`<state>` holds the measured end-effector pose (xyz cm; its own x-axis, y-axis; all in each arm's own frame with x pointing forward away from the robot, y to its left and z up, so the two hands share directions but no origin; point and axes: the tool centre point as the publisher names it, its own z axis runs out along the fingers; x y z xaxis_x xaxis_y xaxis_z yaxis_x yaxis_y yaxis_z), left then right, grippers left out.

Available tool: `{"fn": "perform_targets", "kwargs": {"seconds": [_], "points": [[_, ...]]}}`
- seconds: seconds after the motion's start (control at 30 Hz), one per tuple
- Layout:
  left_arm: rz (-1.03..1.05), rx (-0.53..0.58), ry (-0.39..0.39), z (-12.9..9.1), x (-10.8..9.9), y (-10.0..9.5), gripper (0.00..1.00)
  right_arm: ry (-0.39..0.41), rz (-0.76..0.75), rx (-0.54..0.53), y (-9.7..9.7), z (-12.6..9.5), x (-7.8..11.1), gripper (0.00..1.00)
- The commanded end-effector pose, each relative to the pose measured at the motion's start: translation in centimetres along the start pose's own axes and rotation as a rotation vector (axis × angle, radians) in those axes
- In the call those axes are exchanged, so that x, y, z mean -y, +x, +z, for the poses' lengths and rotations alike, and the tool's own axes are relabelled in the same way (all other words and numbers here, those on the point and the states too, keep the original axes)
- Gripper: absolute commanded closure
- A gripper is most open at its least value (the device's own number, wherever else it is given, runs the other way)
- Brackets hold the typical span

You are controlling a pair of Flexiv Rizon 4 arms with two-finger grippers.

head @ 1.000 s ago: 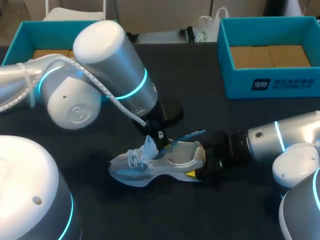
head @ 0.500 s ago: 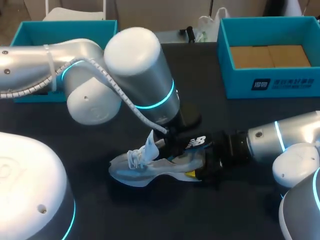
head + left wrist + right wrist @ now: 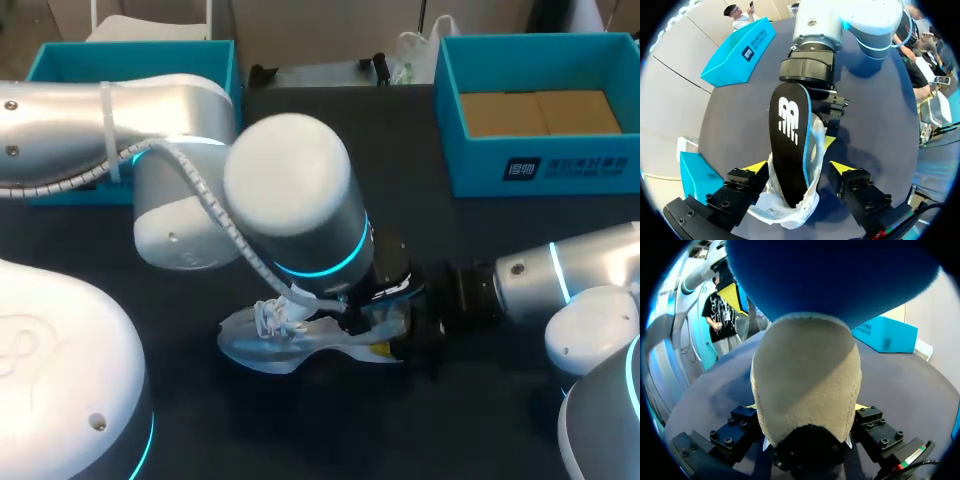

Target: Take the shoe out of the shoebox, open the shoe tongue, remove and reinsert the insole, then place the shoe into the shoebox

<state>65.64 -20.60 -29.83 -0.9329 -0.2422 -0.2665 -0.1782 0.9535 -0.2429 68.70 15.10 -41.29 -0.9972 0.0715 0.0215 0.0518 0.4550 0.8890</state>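
The white shoe (image 3: pixel 285 340) lies on the dark table with its toe toward my left. My right gripper (image 3: pixel 405 338) is shut on the shoe's beige heel (image 3: pixel 807 385), one finger on each side. The black insole (image 3: pixel 790 135), blue-edged with a white logo, rests partly in the shoe's opening, its heel end sticking out over the heel. My left gripper (image 3: pixel 798 166) stands open astride the shoe and insole, yellow tips clear of the insole on both sides. In the head view my left arm's wrist (image 3: pixel 300 200) hides most of the shoe's opening.
One teal shoebox (image 3: pixel 540 165) stands at the back right of the table, and a second teal box (image 3: pixel 60 65) at the back left. My left arm's big joints hang over the table's left and middle.
My left arm swung right over the shoe, laying the raised insole into the opening. Its gripper then opened and let the insole go. My right arm kept still.
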Motion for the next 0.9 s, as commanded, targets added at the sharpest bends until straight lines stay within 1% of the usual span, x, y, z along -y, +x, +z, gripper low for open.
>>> {"fn": "perform_targets", "kwargs": {"seconds": [0.03,0.1,0.13,0.27,0.4,0.67,0.9], "points": [[-0.005,0.07,-0.031,0.6,1.1,0.8,0.27,0.006,0.0,0.002,0.1,0.0,-0.2,1.0],[-0.007,0.078,-0.039,0.8,1.1,0.9,0.31,0.006,0.0,0.002,0.1,0.0,-0.2,1.0],[-0.017,0.102,-0.046,1.0,1.1,1.0,0.37,0.006,0.0,0.002,0.1,0.0,-0.2,1.0],[-0.029,0.154,-0.066,1.6,1.1,1.4,0.42,0.006,0.0,0.002,0.1,0.0,-0.2,1.0],[-0.053,0.193,-0.076,2.2,1.1,1.5,0.5,0.006,0.0,0.002,0.1,0.0,-0.2,1.0],[-0.103,0.285,-0.096,2.8,1.1,1.4,0.5,0.006,0.0,0.002,0.1,0.0,-0.2,1.0],[-0.128,0.321,-0.095,3.1,1.0,1.2,0.52,0.006,0.0,0.002,0.1,0.0,-0.2,1.0]]}}
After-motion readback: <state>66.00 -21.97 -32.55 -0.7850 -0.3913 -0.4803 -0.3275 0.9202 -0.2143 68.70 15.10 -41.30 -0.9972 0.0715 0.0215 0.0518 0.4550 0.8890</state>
